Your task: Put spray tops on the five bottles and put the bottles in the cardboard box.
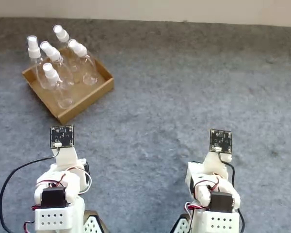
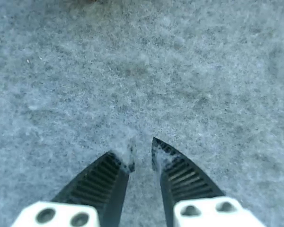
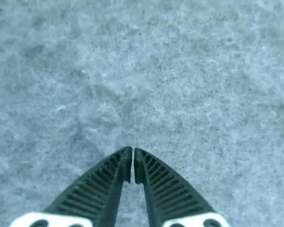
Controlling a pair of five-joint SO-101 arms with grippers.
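Observation:
Several clear bottles [image 1: 59, 92] with white spray tops [image 1: 50, 71] stand upright inside the cardboard box [image 1: 87, 104] at the far left of the grey carpet. Both arms are folded back at the near edge, the left one just short of the box. My left gripper [image 2: 142, 153] hangs just over bare carpet, its dark ribbed fingertips [image 2: 118, 163] a narrow gap apart with nothing between them. My right gripper [image 3: 133, 163] also points down at bare carpet, its two tips touching.
The left arm's base [image 1: 58, 204] and the right arm's base [image 1: 213, 204] sit at the near edge. Grey carpet [image 1: 184, 87] stretches across the middle and right. A pale wall strip [image 1: 184, 9] borders the far side.

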